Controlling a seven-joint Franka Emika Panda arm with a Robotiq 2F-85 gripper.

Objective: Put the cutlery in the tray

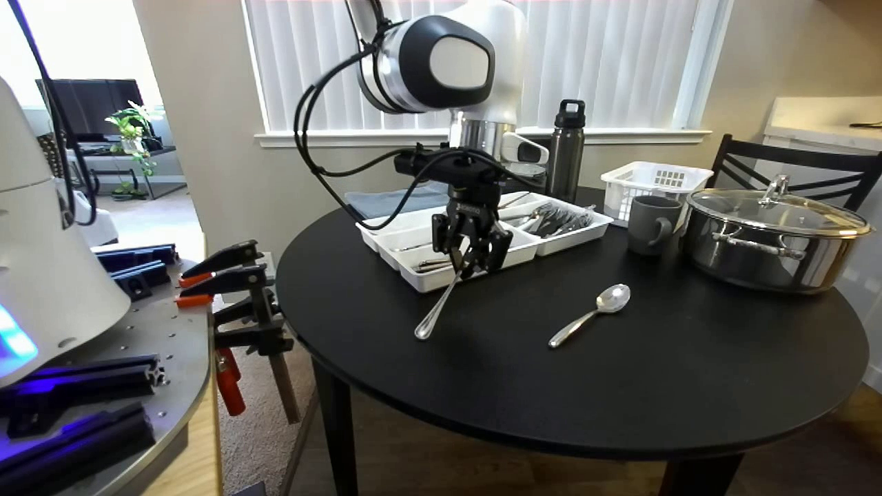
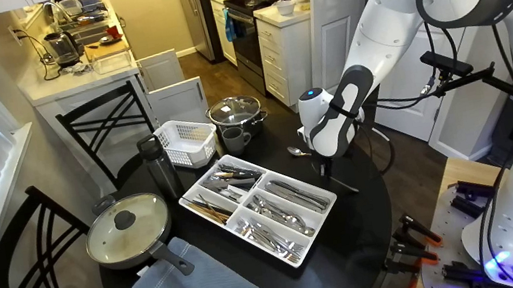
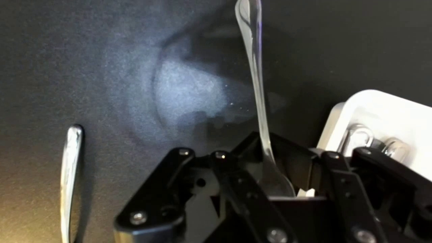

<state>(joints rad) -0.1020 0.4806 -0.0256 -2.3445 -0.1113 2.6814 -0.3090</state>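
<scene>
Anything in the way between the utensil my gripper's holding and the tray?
Nothing visible except the raised rim of the tray itself. In the wrist view, the tray lies right of the held utensil, and the loose spoon is left of it, out of that path.

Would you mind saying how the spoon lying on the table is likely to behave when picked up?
The spoon looks metallic, so it should stay stiff. Its smooth, shiny handle may slip in a loose grip. With its bowl much broader than the handle, it may tip bowl-down if lifted by the handle's end.
</scene>
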